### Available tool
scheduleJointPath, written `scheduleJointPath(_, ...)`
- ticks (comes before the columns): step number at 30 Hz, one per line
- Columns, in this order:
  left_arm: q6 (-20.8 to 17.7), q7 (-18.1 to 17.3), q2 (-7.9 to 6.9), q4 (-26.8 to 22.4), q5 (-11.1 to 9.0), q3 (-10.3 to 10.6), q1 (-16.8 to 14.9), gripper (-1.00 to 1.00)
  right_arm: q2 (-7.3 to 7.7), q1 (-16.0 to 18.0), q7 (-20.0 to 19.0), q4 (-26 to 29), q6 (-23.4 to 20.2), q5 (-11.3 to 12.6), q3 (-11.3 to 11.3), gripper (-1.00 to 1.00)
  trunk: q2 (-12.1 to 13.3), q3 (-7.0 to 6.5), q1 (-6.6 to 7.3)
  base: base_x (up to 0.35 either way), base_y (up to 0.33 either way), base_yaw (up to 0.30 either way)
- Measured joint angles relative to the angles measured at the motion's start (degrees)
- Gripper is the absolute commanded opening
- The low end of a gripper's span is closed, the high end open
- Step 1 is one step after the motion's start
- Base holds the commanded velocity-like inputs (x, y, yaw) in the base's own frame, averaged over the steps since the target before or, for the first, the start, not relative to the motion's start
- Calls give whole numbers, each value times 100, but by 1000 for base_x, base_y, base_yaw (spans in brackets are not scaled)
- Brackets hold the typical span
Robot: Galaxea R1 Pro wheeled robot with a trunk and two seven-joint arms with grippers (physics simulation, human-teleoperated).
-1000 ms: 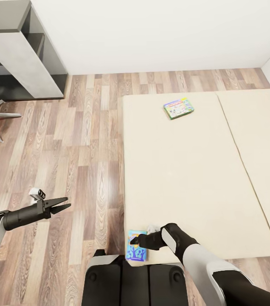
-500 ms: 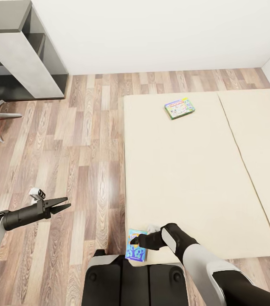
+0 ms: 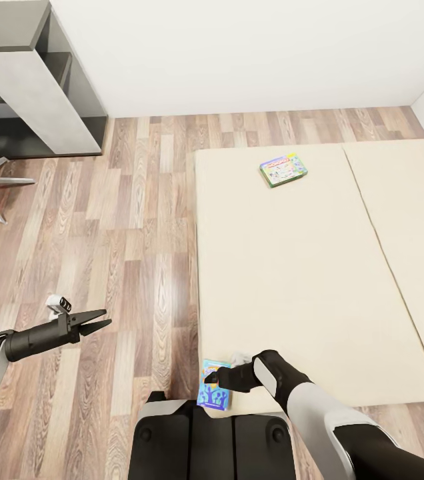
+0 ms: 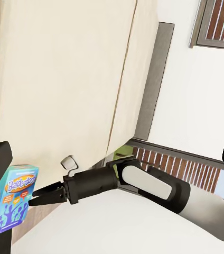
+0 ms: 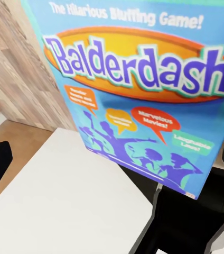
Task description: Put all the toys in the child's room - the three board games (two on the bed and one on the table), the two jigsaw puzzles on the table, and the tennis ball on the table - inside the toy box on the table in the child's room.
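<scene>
**Right gripper reaches the blue board game at the bed's near corner**

The right gripper point(image 3: 213, 379) sits low over the near corner of the bed point(image 3: 292, 267), its fingertips at the top edge of the blue board game point(image 3: 213, 393), a "Balderdash" box that overhangs the mattress corner towards the floor point(image 3: 125, 220). In the right wrist view the box point(image 5: 143, 95) lies straight ahead of the fingers and close to them; whether they clench it or merely touch it cannot be told. The left gripper point(image 3: 99, 325) hangs over the wood planks, well apart from the bed, its fingers spread apart at the tips and grasping nothing. Far beyond the right fingers, the green-bordered board game point(image 3: 283, 169) lies flat on the mattress, near its far edge.
</scene>
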State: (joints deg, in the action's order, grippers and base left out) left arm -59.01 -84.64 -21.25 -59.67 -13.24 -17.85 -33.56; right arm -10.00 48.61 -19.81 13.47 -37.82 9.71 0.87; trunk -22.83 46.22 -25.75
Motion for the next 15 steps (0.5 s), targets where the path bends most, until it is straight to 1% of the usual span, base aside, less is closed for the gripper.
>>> scheduleJointPath(15, 2, 0, 0, 0, 0, 0, 0, 100, 0, -1, 0, 0, 0, 1, 0, 100, 0, 0, 0, 0, 3, 0)
